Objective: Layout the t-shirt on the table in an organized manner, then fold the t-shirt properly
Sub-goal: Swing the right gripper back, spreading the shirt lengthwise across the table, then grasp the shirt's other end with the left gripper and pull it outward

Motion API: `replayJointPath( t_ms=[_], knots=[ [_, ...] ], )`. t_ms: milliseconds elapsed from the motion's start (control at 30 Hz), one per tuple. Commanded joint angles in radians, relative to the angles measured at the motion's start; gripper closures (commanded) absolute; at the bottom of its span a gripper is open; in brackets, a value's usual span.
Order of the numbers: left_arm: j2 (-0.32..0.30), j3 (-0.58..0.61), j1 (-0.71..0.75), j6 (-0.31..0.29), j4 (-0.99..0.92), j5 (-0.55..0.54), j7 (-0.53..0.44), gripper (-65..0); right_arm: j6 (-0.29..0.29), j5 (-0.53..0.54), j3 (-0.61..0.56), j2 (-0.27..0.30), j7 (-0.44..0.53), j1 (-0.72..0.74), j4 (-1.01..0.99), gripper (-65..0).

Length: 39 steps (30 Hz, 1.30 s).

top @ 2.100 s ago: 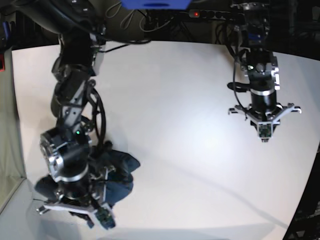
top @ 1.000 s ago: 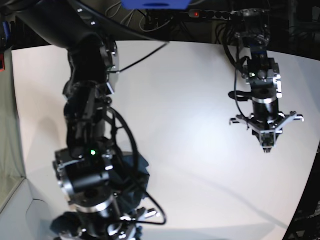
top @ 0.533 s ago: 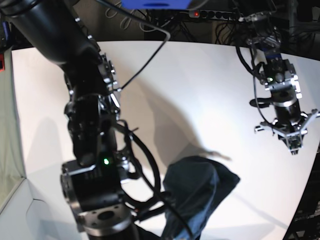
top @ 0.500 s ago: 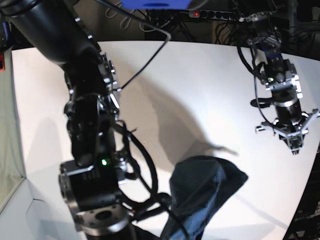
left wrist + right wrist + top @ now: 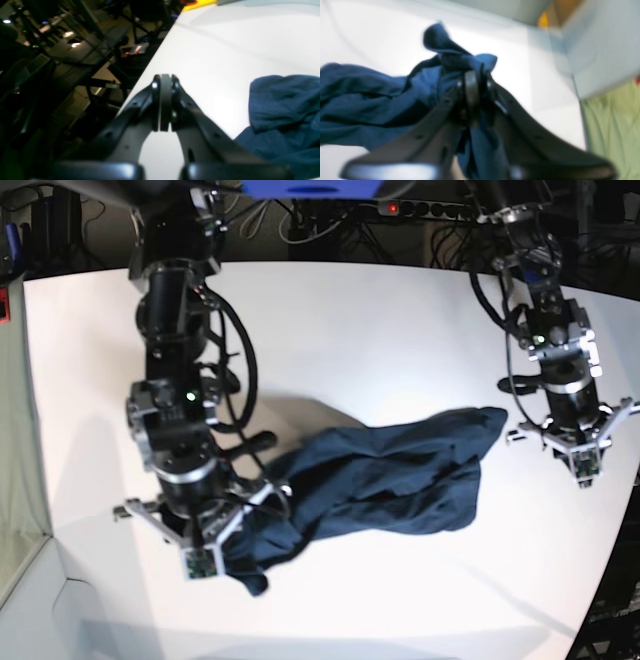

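Observation:
The dark navy t-shirt (image 5: pixel 390 480) lies crumpled in a long band across the middle of the white table (image 5: pixel 350 330). My right gripper (image 5: pixel 205 560) hangs over its near-left end. In the blurred right wrist view that gripper (image 5: pixel 471 85) is shut on a fold of the t-shirt (image 5: pixel 370 105), with cloth bunched around its fingers. My left gripper (image 5: pixel 582 470) hovers just right of the shirt's far corner. In the left wrist view it (image 5: pixel 163 80) is shut with nothing in it, and the t-shirt (image 5: pixel 282 100) lies to its right, apart from it.
A grey-green panel (image 5: pixel 18 430) borders the table on the left. A power strip (image 5: pixel 430 208) and cables run along the back. Close beside my left gripper the table edge (image 5: pixel 150 65) drops to dark racks and stands.
The right arm, raised near the camera with the shirt hanging from it, has come down and back. The shirt now lies stretched across the table. The left arm has moved right.

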Motion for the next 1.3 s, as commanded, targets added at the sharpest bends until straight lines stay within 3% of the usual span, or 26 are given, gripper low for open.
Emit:
replayJointPath(
  t_ms=[0, 233, 367, 567, 733, 900, 1267],
  knots=[
    [-0.002, 0.023, -0.020, 0.006, -0.009, 0.004, -0.022, -0.5, -0.009, -0.003, 0.021, 0.007, 0.041, 0.018, 0.006, -12.0],
    [-0.001, 0.217, -0.060, 0.011, -0.185, 0.004, -0.022, -0.5, -0.009, -0.004, 0.140, 0.036, 0.033, 0.016, -0.049, -41.6],
    [0.012, 0.323, -0.093, 0.011, -0.308, 0.004, -0.024, -0.5, -0.009, -0.006, 0.146, 0.050, 0.031, 0.007, -0.031, -50.2],
    [0.027, 0.332, -0.167, 0.011, -0.503, 0.004, -0.027, -0.5, -0.008, -0.003, 0.169, 0.054, 0.031, -0.020, -0.030, -51.1],
    [-0.030, 0.300, -0.149, 0.012, -0.602, 0.007, -0.188, -0.5, -0.008, 0.000, 0.154, 0.053, 0.033, -0.066, -0.036, -51.1],
    [-0.067, 0.168, -0.141, 0.012, -0.696, 0.007, -0.283, -0.5, -0.008, 0.000, 0.070, 0.053, 0.042, -0.077, -0.171, -51.1],
    [-0.085, 0.105, -0.124, 0.012, -0.636, 0.005, -0.288, -0.5, -0.008, -0.001, 0.094, 0.056, 0.142, 0.058, -0.510, -51.1]
  ],
)
